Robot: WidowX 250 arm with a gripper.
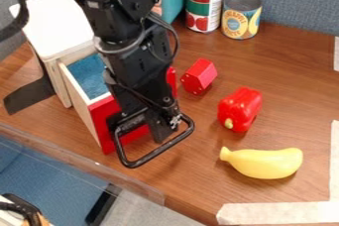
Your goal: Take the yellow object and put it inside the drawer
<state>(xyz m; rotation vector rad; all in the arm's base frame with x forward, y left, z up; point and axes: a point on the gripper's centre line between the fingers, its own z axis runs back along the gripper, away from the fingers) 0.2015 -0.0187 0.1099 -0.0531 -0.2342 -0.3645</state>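
My black gripper (161, 130) hides part of red-fronted, blue-lined wooden drawer (103, 123); if clenched or released, I cannot tell. Curved yellow toy banana (265, 163) lies apart.

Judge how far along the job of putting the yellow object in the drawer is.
Not yet done, it seems: the drawer stands open, its blue inside visible. In hand: not the yellow banana; the gripper hangs by the drawer's red front. Left: lift the banana off the table and put it inside.
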